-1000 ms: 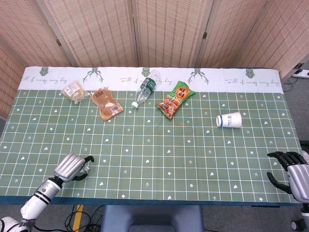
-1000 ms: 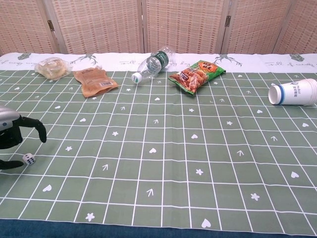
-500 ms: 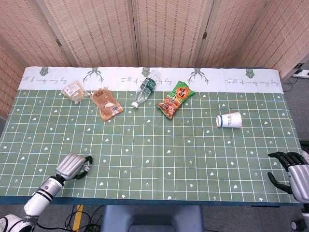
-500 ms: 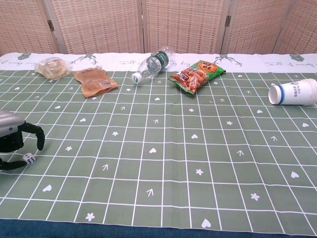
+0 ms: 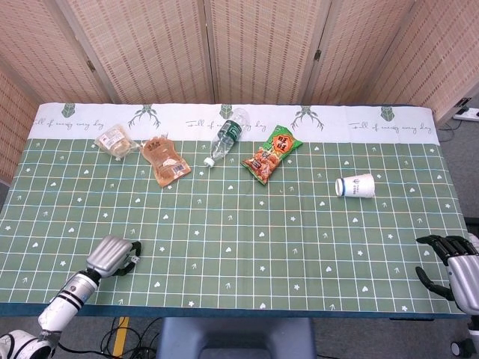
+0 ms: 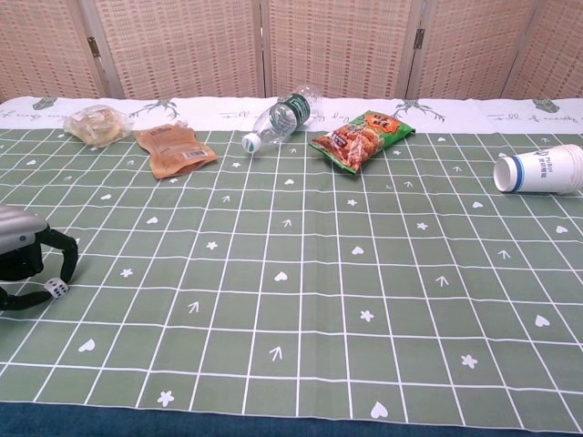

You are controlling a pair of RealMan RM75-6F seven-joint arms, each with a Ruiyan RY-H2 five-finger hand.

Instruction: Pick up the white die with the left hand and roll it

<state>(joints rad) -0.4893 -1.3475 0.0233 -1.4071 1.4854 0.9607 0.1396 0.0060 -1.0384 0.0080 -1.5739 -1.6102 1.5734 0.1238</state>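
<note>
The left hand (image 6: 23,259) sits low on the green gridded table (image 6: 301,273), its dark fingers (image 6: 66,258) curled down around the small white die with black pips (image 6: 56,289). The die lies between fingers and thumb, at the fingertips, apparently resting on the cloth; a firm pinch cannot be confirmed.

To do this well, the fingers and thumb should meet on opposite flat faces of the die, squarely, before any lift; a skewed squeeze on so small a cube would likely pop it sideways. Lift only slightly, then release with a forward flick.

In the head view the die still shows as a small white speck at the left hand's fingertips. The right hand (image 5: 458,269), far off at the table's opposite edge, holds nothing, fingers spread, partly cut off by the frame.
</note>
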